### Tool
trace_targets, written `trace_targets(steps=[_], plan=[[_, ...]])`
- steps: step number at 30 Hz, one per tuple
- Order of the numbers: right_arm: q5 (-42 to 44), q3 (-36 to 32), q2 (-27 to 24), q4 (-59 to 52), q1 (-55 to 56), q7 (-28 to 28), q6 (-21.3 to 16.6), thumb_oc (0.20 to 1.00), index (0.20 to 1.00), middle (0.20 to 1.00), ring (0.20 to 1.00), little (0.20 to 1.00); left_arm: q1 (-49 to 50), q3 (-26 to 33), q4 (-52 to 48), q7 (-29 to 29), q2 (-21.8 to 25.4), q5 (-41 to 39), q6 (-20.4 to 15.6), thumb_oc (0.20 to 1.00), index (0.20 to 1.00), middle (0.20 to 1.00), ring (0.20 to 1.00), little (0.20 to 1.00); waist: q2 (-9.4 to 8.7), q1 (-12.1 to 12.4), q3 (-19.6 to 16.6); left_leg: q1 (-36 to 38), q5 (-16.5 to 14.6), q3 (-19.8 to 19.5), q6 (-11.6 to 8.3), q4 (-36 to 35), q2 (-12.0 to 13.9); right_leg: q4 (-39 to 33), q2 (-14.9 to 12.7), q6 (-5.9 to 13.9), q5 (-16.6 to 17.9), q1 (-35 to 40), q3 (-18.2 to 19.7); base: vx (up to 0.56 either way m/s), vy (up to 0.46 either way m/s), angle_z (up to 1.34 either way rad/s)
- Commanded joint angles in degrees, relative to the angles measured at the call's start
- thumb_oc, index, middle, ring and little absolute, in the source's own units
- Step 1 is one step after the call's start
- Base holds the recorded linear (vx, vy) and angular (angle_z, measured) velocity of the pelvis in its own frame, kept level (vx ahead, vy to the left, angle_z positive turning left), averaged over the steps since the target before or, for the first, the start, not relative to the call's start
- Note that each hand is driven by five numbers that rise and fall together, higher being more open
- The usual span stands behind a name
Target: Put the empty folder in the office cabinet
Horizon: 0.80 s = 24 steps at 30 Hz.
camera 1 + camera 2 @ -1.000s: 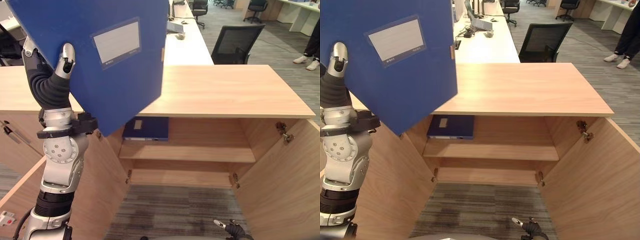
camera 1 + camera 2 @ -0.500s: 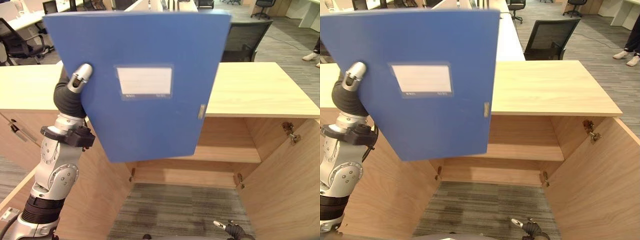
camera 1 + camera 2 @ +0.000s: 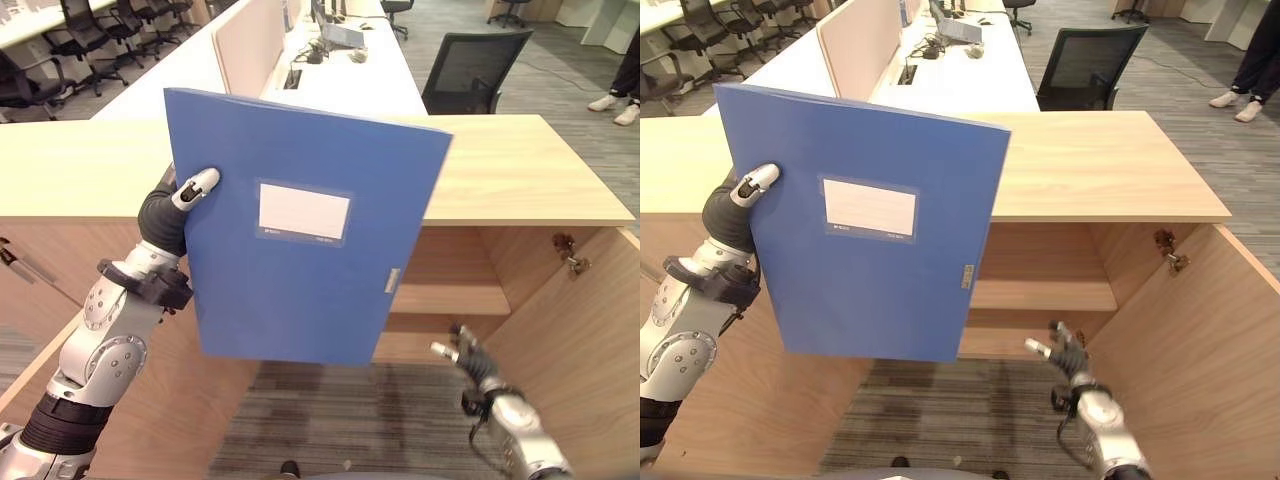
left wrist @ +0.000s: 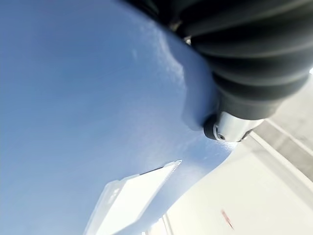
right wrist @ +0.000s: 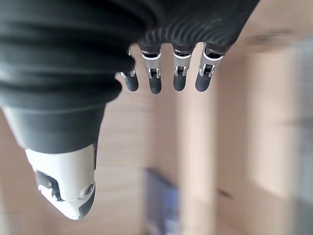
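Observation:
A blue folder (image 3: 300, 290) with a white label hangs upright before the open cabinet, covering the left part of its inside. My left hand (image 3: 190, 190) is shut on the folder's left edge, thumb on the front face and fingers hidden behind. Close up, the left wrist view has the folder's cover (image 4: 73, 98) under the thumb (image 4: 230, 125). The wooden cabinet (image 3: 530, 170) stands with both doors swung out, and its shelf (image 3: 450, 298) shows to the right of the folder. My right hand (image 3: 465, 355) is open low before the cabinet's right half, with relaxed fingers (image 5: 178, 78) and nothing in it.
The right cabinet door (image 3: 580, 340) stands close beside my right hand; the left door (image 3: 170, 400) lies under my left arm. Behind the cabinet are a white desk (image 3: 350, 70) and a black office chair (image 3: 475, 75). A person's shoes (image 3: 615, 105) show far right.
The left hand has lowered the folder and turned it upright, from the upper left to in front of the cabinet. The right hand has risen from the bottom edge towards the cabinet opening.

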Motion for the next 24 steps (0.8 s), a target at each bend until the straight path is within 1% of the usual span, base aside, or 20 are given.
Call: trace_targets(steps=[1, 2, 3, 4, 10, 13, 18, 20, 21, 24], plan=[[3.73, 0.00, -2.20, -1.84, -1.74, 2.60, -1.94, 1.000, 1.000, 1.000, 1.000, 1.000, -2.34, 1.03, 1.88, 0.22, 0.79, 1.79, -3.64, 0.200, 0.200, 0.200, 0.200, 0.200, -1.06, -0.11, -2.14, 0.14, -1.80, 1.40, -1.13, 0.33, -1.12, 8.17, -1.50, 6.52, -3.73, -5.27, 1.17, 0.00, 0.000, 0.00], [4.35, -0.98, -3.90, -5.21, -1.84, 3.76, -2.03, 1.000, 1.000, 1.000, 1.000, 1.000, -2.33, 1.30, 2.49, 0.30, -0.02, 2.59, -3.63, 0.200, 0.200, 0.200, 0.200, 0.200, -1.19, -0.33, -2.08, 0.09, -1.78, 1.43, -1.13, 0.34, -1.09, 8.25, -1.53, 6.53, -3.66, -5.43, 1.39, 0.00, 0.002, -0.03], [4.36, -1.03, -3.96, -5.29, -1.78, 3.77, -1.97, 1.000, 1.000, 1.000, 1.000, 1.000, -2.34, 1.29, 2.50, 0.30, -0.08, 2.62, -3.63, 0.200, 0.200, 0.200, 0.200, 0.200, -1.14, -0.31, -2.08, 0.09, -1.79, 1.43, -1.13, 0.35, -1.09, 8.26, -1.52, 6.53, -3.67, -5.45, 1.40, 0.01, 0.003, -0.07], [4.52, -2.11, -5.36, -8.53, -1.22, 4.96, -1.90, 1.000, 1.000, 1.000, 1.000, 1.000, -2.29, 1.93, 3.23, 0.18, -0.84, 3.05, -3.61, 0.200, 0.200, 0.200, 0.200, 0.200, -1.22, -0.60, -2.12, 0.08, -1.82, 1.47, -1.13, 0.32, -1.03, 8.28, -1.54, 6.58, -3.65, -5.61, 1.47, 0.00, 0.001, -0.08], [6.69, -3.16, -6.23, -10.08, -1.22, 7.24, -1.65, 1.000, 1.000, 1.000, 1.000, 1.000, -3.57, 2.72, 5.03, -0.01, -2.41, 4.37, -3.97, 0.200, 0.200, 0.200, 0.200, 0.200, -1.27, -0.98, -2.22, -0.07, -1.84, 1.61, -1.14, 0.26, -0.97, 8.21, -1.46, 6.59, -3.70, -5.84, 1.72, 0.01, 0.002, -0.03], [7.99, -3.56, -5.83, -10.13, -1.35, 8.15, -1.77, 1.000, 1.000, 1.000, 1.000, 1.000, -4.40, 3.29, 5.84, 0.05, -3.13, 4.76, -4.08, 0.200, 0.200, 0.200, 0.200, 0.200, -1.29, -1.18, -2.30, 0.00, -1.88, 1.56, -1.14, 0.25, -0.93, 8.23, -1.44, 6.61, -3.74, -5.93, 1.80, 0.00, 0.000, 0.00], [14.21, -2.73, -5.22, -12.18, -1.62, 13.60, -0.85, 1.000, 1.000, 1.000, 1.000, 1.000, -6.82, 4.27, 7.00, -0.76, -3.37, 4.94, -4.57, 0.200, 0.200, 0.200, 0.200, 0.200, -1.31, -1.33, -2.42, 0.09, -1.81, 1.58, -1.27, 0.25, -0.89, 8.35, -1.43, 6.61, -3.94, -5.92, 1.85, 0.00, 0.000, 0.00], [15.89, -1.77, -5.59, -13.32, -2.11, 15.68, -0.26, 1.000, 1.000, 1.000, 1.000, 1.000, -7.56, 4.16, 7.05, -1.34, -3.23, 4.63, -4.55, 0.200, 0.200, 0.200, 0.200, 0.200, -1.35, -1.27, -2.45, 0.09, -1.75, 1.53, -1.29, 0.30, -0.87, 8.44, -1.37, 6.61, -3.99, -5.91, 1.85, 0.00, 0.000, 0.00], [15.94, -1.78, -5.61, -13.31, -2.13, 15.72, -0.25, 1.000, 1.000, 1.000, 1.000, 1.000, -7.57, 4.17, 7.07, -1.36, -3.22, 4.62, -4.55, 0.200, 0.200, 0.200, 0.200, 0.200, -1.35, -1.28, -2.44, 0.09, -1.76, 1.53, -1.29, 0.30, -0.87, 8.45, -1.37, 6.61, -4.00, -5.91, 1.85, 0.00, 0.000, 0.00], [18.61, 0.18, -7.09, -16.67, -2.83, 20.11, 1.08, 1.000, 1.000, 1.000, 1.000, 1.000, -9.32, 3.32, 6.92, -2.68, -3.32, 4.41, -4.63, 0.200, 0.200, 0.200, 0.200, 0.200, -1.42, -1.32, -2.57, 0.17, -1.69, 1.47, -1.33, 0.31, -0.82, 8.61, -1.39, 6.71, -4.06, -5.94, 1.71, 0.00, 0.000, 0.00]])
